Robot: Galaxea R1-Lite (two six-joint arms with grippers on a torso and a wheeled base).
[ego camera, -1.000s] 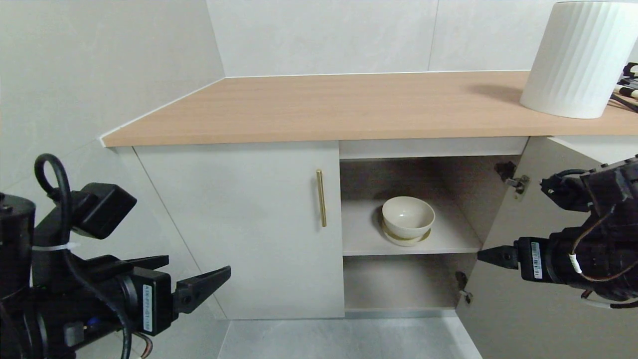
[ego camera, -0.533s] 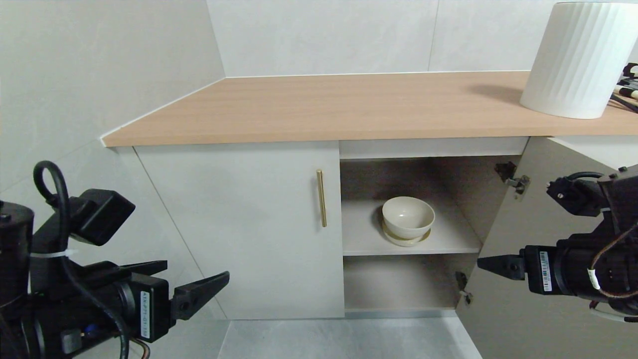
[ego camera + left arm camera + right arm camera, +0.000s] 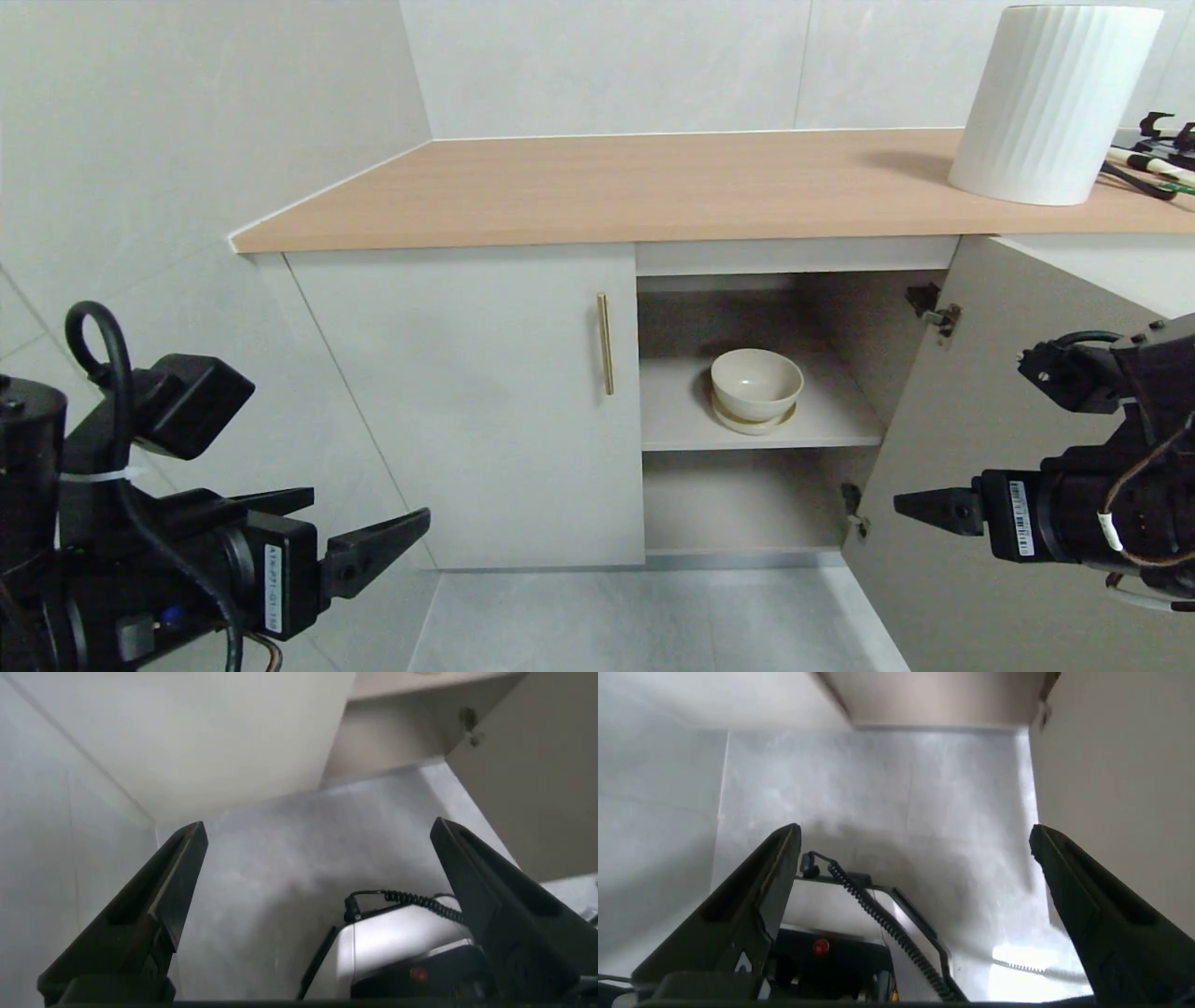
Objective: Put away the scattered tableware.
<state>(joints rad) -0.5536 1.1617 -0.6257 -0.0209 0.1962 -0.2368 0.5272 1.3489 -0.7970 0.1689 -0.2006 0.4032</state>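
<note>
Bowl (image 3: 756, 385): cream, sits on a saucer (image 3: 750, 426) at mid upper shelf (image 3: 672, 411) of the open cabinet (image 3: 467, 392).
Looks like glazed ceramic; judged rigid, slick, chippable, moderately heavy.
Best hold: pinch the rim wall, one finger inside and one outside, then lift straight off the saucer.
Left claw (image 3: 372, 502) and right claw (image 3: 915, 833): both spread wide, empty, low before the cabinet.

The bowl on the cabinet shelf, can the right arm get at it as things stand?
Probably yes. The bowl sits on a plate in the open half of the cabinet, with nothing in front of it, and the right gripper is open and empty by the swung-out door.
</note>
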